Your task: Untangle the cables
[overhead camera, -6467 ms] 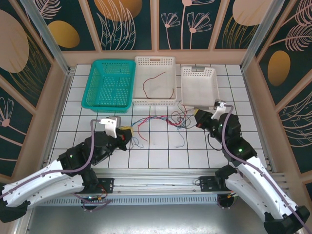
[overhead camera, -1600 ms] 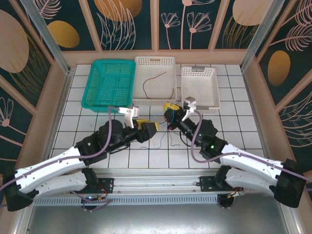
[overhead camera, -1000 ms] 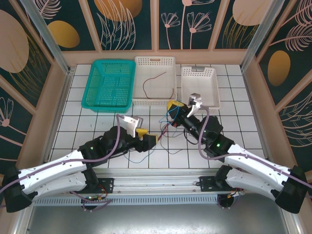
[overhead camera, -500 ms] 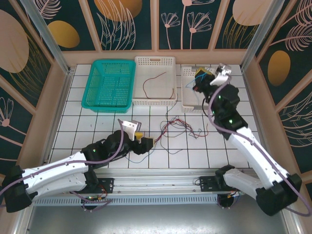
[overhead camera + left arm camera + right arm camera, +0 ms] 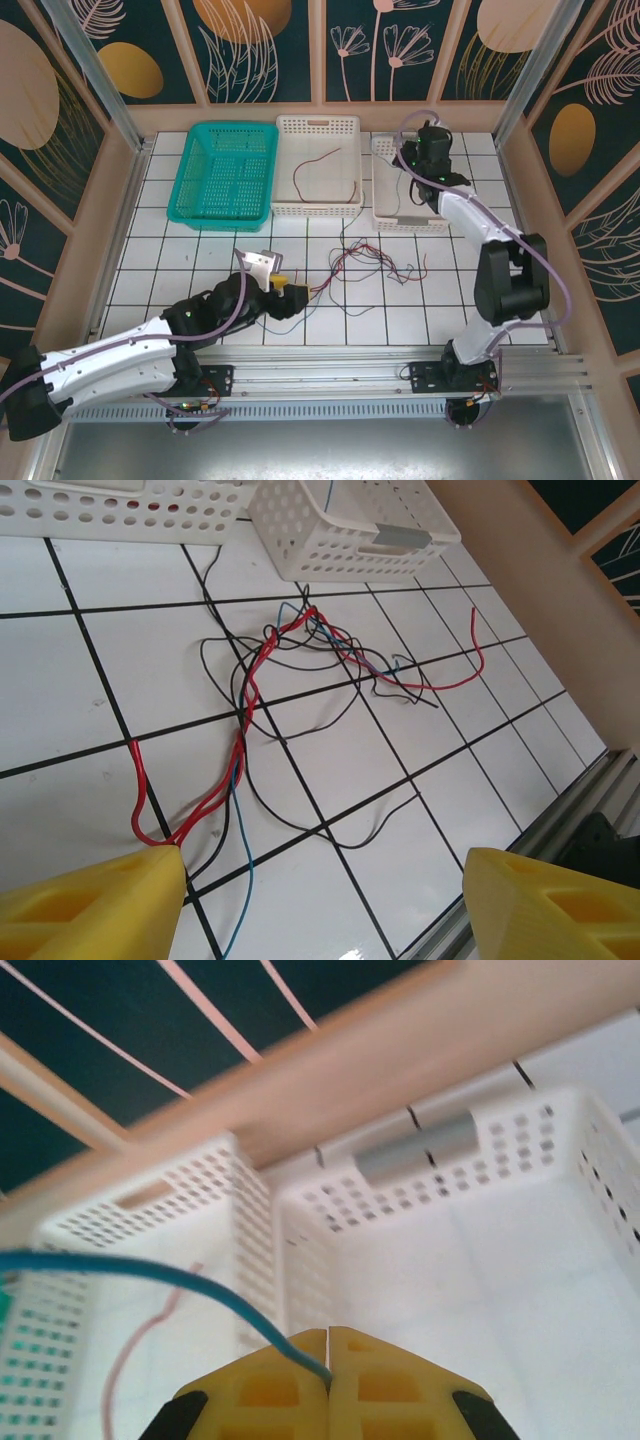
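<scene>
Blue cable pinched in right gripper over white basket; left gripper apart.

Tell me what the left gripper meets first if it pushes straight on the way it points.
Probably the red cable looping just ahead of the open left gripper, part of the tangled cables on the tiled table; the white basket lies well beyond. Depth is hard to judge.

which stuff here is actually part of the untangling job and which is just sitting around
Job:
- tangled cables on the tiles
- blue cable pinched in the right fingers
- red cable in the middle white basket
- right white basket

Lying about:
- green basket
- metal rail
</scene>
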You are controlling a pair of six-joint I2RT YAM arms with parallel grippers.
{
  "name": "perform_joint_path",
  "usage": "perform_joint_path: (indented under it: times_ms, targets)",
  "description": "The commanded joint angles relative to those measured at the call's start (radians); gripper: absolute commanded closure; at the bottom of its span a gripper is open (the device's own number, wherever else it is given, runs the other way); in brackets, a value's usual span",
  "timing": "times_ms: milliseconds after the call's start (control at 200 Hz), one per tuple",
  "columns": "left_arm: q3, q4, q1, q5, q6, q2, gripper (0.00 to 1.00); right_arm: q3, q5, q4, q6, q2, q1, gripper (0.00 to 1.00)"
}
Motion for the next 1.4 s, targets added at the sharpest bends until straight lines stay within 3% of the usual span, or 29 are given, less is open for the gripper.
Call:
perform_joint_path:
  times_ms: [0, 275, 735, 896, 981, 1196, 1396]
  targets:
    - [-0.021, -0.004, 0.005, -0.019, -0.020, -0.023, 0.27, 0.074, 0.037, -0.085, 0.014, 0.076, -0.026, 1.00]
    - [-0.046, 0.008, 0.004, -0.019, -0.032, -0.026, 0.27, 0.146, 0.006, -0.266, 0.056, 0.211, -0.038, 1.00]
    - [-0.047, -0.004, 0.005, -0.020, -0.028, -0.021, 0.27, 0.120, -0.029, -0.341, 0.072, 0.207, -0.049, 1.00]
    - [-0.043, -0.014, 0.004, -0.022, -0.024, -0.023, 0.27, 0.058, -0.040, -0.306, 0.075, 0.106, -0.048, 0.62]
    - [-0.041, -0.023, 0.005, -0.030, -0.021, -0.027, 0.27, 0.037, -0.014, -0.299, 0.064, 0.029, -0.044, 0.47]
    - [-0.032, -0.073, 0.005, -0.054, -0.025, -0.005, 0.27, -0.031, 0.045, -0.315, 0.019, -0.199, 0.008, 0.38]
    - [-0.034, -0.098, 0.005, -0.057, -0.044, 0.050, 0.26, -0.210, -0.034, -0.275, 0.001, -0.397, 0.192, 0.34]
